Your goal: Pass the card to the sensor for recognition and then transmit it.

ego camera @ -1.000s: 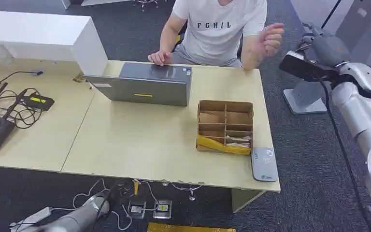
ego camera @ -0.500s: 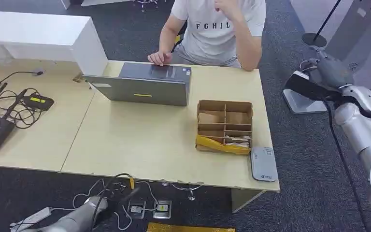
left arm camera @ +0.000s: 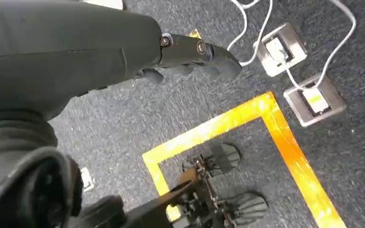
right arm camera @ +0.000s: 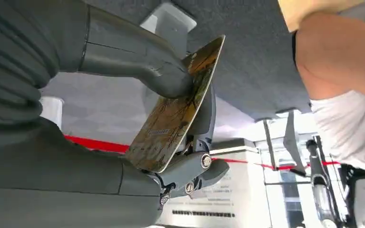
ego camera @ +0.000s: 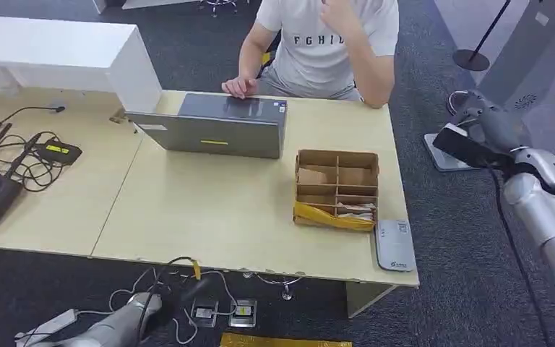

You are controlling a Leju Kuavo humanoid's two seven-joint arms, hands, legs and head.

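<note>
Item: card (right arm camera: 178, 111), pinched between thumb and fingers of the right hand (ego camera: 477, 130), off the table's (ego camera: 209, 210) right edge; sensor (ego camera: 394, 246) at the near right corner; advice: lower the card flat over it, grip firm; left hand (left arm camera: 195, 50) hangs, holding nothing.

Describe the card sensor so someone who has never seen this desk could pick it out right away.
Start at the light wooden table and go to its near right corner, on the robot's right. The sensor lies flat there, just beside the cardboard divider box. It is a thin grey pad with rounded corners, unlike the open brown box.
</note>
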